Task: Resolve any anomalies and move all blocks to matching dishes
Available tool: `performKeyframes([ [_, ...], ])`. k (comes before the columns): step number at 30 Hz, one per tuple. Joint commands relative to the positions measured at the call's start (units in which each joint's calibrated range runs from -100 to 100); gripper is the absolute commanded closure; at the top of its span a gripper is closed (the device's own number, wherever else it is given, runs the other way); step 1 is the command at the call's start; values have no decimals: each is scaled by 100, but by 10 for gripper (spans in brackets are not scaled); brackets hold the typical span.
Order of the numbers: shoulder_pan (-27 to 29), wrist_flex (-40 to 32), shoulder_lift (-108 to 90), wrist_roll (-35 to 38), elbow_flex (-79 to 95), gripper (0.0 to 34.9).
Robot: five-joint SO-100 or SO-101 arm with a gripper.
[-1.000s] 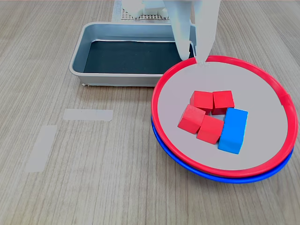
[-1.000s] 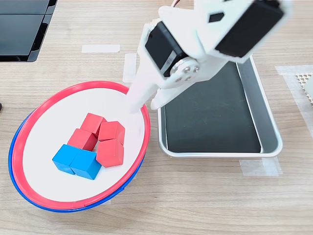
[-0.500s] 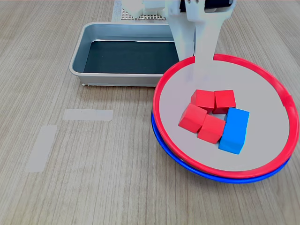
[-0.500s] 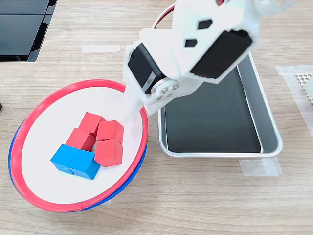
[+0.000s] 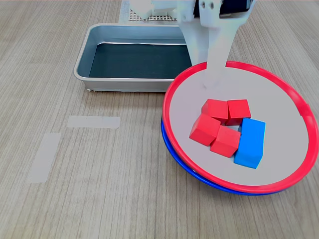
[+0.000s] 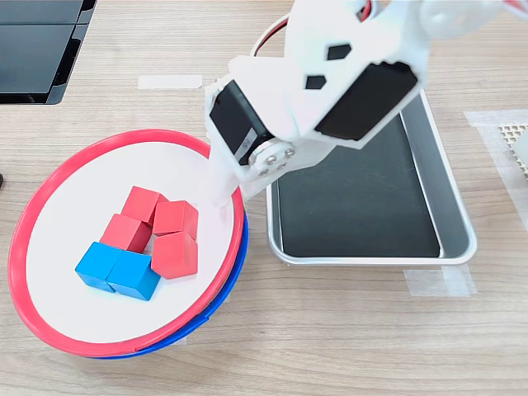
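The red-rimmed dish (image 5: 166, 107) (image 6: 15, 252) lies stacked on the blue-rimmed dish (image 5: 185, 171) (image 6: 221, 294) and sits tilted on it. Four red blocks (image 5: 216, 108) (image 6: 175, 219) and two blue blocks (image 5: 250, 142) (image 6: 114, 272) cluster together inside the red-rimmed dish. My white gripper (image 5: 206, 74) (image 6: 223, 198) clamps that dish's rim on the side next to the tray, one finger inside the rim and one outside. The blue-rimmed dish shows only as a crescent under the red one.
A rectangular grey metal tray (image 5: 82, 62) (image 6: 459, 223) with a dark bottom stands right beside the stacked dishes. Two pale tape strips (image 5: 93, 121) lie on the wooden table. A white mesh pad (image 5: 149, 16) lies behind the tray. A dark flat object (image 6: 37, 49) sits at the second exterior view's top left.
My gripper came down and closed over the red-rimmed dish's rim. The dish has shifted toward the second exterior view's left, tilting over the blue one, and the blocks slid slightly with it.
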Motion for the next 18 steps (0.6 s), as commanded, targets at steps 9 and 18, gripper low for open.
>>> performKeyframes([
  [9,51,-228,-1326,-59,341,349],
  [18,409,-212,-1761,-83,405,349],
])
